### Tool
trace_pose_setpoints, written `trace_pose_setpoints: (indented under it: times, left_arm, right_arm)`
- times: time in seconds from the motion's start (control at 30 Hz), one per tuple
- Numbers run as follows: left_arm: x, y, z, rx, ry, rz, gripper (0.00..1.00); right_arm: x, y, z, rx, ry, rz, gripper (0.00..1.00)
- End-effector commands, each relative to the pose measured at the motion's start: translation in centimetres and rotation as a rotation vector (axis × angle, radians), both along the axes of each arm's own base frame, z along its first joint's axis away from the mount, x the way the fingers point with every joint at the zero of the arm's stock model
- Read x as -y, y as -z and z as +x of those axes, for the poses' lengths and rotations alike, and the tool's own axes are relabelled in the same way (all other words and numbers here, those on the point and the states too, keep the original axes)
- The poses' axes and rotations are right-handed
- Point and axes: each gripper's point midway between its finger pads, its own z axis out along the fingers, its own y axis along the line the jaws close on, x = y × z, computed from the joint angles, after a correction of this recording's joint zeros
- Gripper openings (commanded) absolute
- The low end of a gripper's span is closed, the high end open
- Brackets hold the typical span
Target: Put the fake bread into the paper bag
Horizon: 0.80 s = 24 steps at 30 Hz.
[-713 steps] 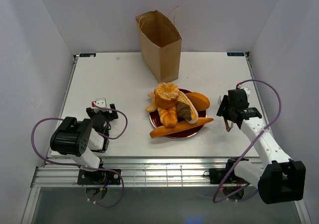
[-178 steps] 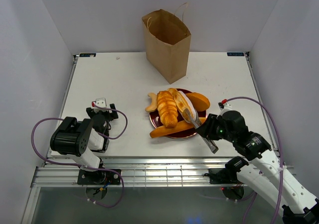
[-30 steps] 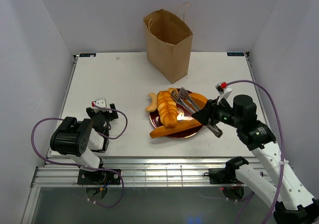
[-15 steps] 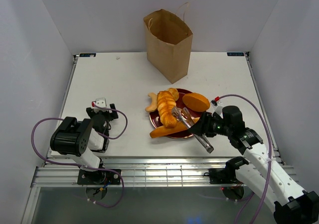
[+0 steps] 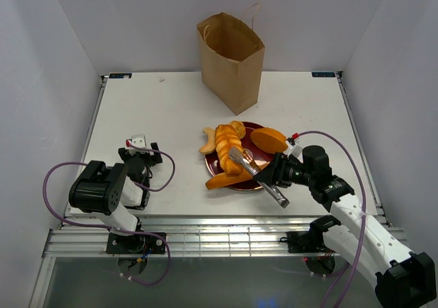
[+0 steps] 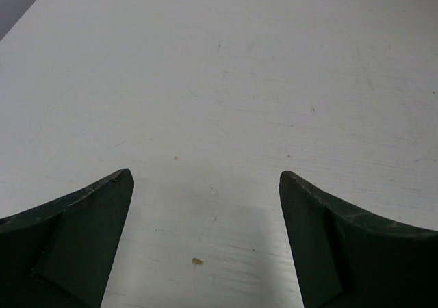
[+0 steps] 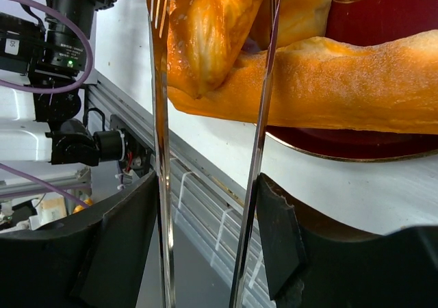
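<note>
The brown paper bag point(image 5: 233, 55) stands upright and open at the back of the table. Toy breads lie on a dark red plate point(image 5: 265, 183): a long baguette point(image 5: 229, 179) along the near rim, a braided loaf point(image 5: 227, 146), an oval loaf point(image 5: 269, 141), and a small croissant point(image 5: 207, 143) off the plate's left side. My right gripper point(image 5: 279, 173) is shut on metal tongs point(image 5: 252, 171). In the right wrist view point(image 7: 205, 185) the tongs' arms point(image 7: 159, 116) straddle the braided loaf's end point(image 7: 205, 27) above the baguette point(image 7: 328, 92). My left gripper point(image 6: 205, 178) is open and empty.
The left arm rests folded at the near left point(image 5: 109, 188) over the bare white table point(image 6: 274, 82). White walls close in the table on three sides. The table's near metal rail point(image 7: 205, 198) lies just below the tongs.
My right arm has moved left, bringing the tongs from over the oval loaf to the braided loaf and baguette at the plate's near side. The left arm has not moved.
</note>
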Motion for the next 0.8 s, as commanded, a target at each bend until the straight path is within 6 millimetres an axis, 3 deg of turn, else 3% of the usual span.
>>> trace_pose_setpoints:
  times: [0.0,0.1,0.23,0.33,0.43,0.63,0.77]
  left_arm:
    - [0.2,-3.2,1.0,0.127,0.007,-0.030,0.98]
    - [0.3,-3.2,0.9,0.127,0.009,-0.030,0.98]
    - [0.3,-3.2,1.0,0.127,0.009,-0.030,0.98]
    - [0.3,-3.2,1.0,0.127,0.009,-0.030,0.98]
    - [0.3,-3.2,1.0,0.127,0.009,-0.030,0.98]
    - [0.3,-3.2,0.9,0.127,0.009,-0.030,0.98]
    - [0.3,-3.2,0.9,0.126,0.009,-0.030,0.98]
  right_arm:
    - [-0.9,-0.6,0.2,0.013,-0.033,0.055,0.63]
    - [-1.2,0.0,0.1,-0.019,-0.043,0.062,0.62]
    - [-1.6,-0.7,0.5,-0.004,-0.052,0.082,0.59]
    - [-1.7,-1.5,0.9,0.008,-0.046,0.090,0.52]
    - [-1.8,-2.3,1.1,0.022,-0.044,0.098,0.39]
    - [-1.7,-3.4,1.7,0.054,-0.026,0.091,0.28]
    - [-1.0,-5.2,2.9,0.109,0.028,0.049,0.21]
